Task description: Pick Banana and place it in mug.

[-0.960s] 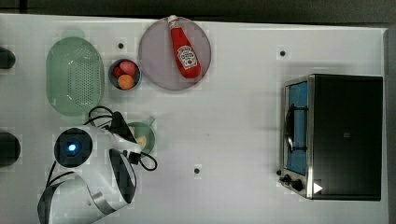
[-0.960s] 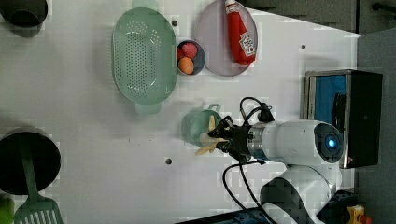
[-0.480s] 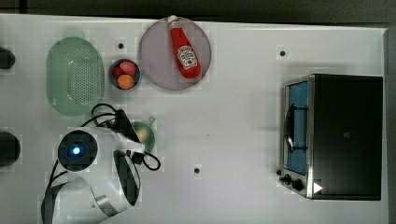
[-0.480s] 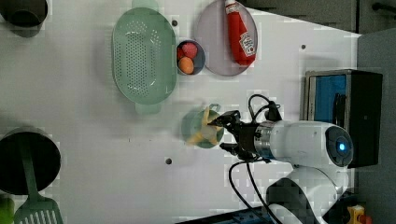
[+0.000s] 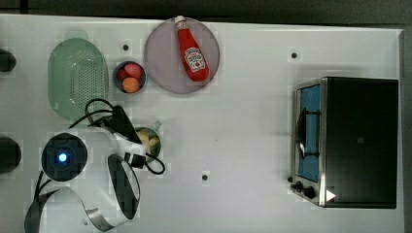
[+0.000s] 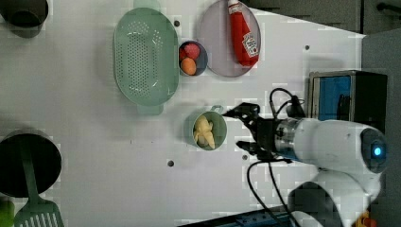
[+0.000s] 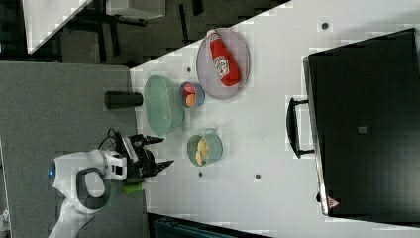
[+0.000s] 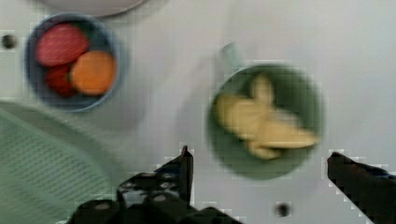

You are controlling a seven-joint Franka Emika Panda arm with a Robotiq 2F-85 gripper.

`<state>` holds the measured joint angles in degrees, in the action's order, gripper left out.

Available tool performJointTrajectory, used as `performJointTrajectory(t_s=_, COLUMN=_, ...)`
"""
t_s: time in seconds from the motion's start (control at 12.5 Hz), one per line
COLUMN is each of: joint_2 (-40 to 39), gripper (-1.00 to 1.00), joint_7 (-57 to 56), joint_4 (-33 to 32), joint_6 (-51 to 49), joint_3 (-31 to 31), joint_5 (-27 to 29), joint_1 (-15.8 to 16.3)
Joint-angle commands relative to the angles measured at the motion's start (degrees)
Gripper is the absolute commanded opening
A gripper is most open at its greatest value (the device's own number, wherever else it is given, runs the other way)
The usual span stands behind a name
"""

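Banana (image 6: 206, 132) lying inside the mug (image 6: 196, 141), pale yellow against the green inner wall, seen too in the wrist view as a cream piece (image 8: 261, 127) resting on the mug's floor (image 8: 299, 112) with its long axis running across the mouth, well within the rim. Mug standing upright on the white table (image 5: 252, 121), small handle turned toward the grey-blue bowl (image 6: 200, 56) of red and orange fruit, with the green colander (image 6: 145, 56) beyond that and the plate (image 6: 213, 52) carrying a ketchup bottle (image 6: 243, 33) farther off. Gripper (image 6: 242, 128) spread wide and empty, one finger on either side of open air, holding nothing. Set just off the mug toward the left view's right, apart from the rim and not touching it; in the right view, gripper (image 7: 158, 151) likewise clear of the mug (image 7: 212, 147), toward the right view's left. Banana therefore lying ahead of the open jaws and below them, no longer between them. Placement judged as done, so nothing left to grasp; any coming move probably just a retreat away from the mug, best taken straight away from the rim to avoid clipping it or tipping the mug. Toaster oven (image 5: 350, 141) well apart at the table's far end, out of the way
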<state>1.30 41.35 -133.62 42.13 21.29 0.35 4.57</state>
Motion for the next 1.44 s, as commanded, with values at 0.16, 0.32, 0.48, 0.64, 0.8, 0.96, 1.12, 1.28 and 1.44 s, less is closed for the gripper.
performJointTrajectory(t_s=0.16, joint_2=9.1, gripper=1.0, joint_7=-14.06, joint_4=10.06, joint_6=-14.78, joint_3=-8.53, joint_5=-0.68, joint_1=-2.22)
performJointTrajectory(t_s=0.32, joint_2=12.09, gripper=1.0, joint_7=-20.35, joint_4=14.93, joint_6=-24.51, joint_3=-13.45, joint_5=-0.69, joint_1=-2.37)
performJointTrajectory(t_s=0.48, joint_2=14.28, gripper=1.0, joint_7=-25.07, joint_4=18.58, joint_6=-30.02, joint_3=-18.04, joint_5=-0.7, joint_1=-2.46)
performJointTrajectory(t_s=0.64, joint_2=16.07, gripper=1.0, joint_7=-32.4, joint_4=20.55, joint_6=-33.85, joint_3=-23.15, joint_5=-0.7, joint_1=-2.5)
performJointTrajectory(t_s=0.8, joint_2=16.61, gripper=1.0, joint_7=-36.76, joint_4=20.64, joint_6=-34.01, joint_3=-26.06, joint_5=-0.76, joint_1=-2.55)
performJointTrajectory(t_s=0.96, joint_2=16.56, gripper=1.0, joint_7=-36.8, joint_4=20.75, joint_6=-34.58, joint_3=-27.71, joint_5=-0.92, joint_1=-2.6)
performJointTrajectory(t_s=1.12, joint_2=16.36, gripper=1.0, joint_7=-36.72, joint_4=20.76, joint_6=-35.33, joint_3=-27.23, joint_5=-1.47, joint_1=-2.52)
performJointTrajectory(t_s=1.28, joint_2=16.21, gripper=1.0, joint_7=-36.62, joint_4=20.77, joint_6=-35.64, joint_3=-26.67, joint_5=-3.49, joint_1=-2.52)
performJointTrajectory(t_s=1.44, joint_2=16.19, gripper=1.0, joint_7=-36.62, joint_4=20.75, joint_6=-35.0, joint_3=-26.48, joint_5=-3.99, joint_1=-2.52)
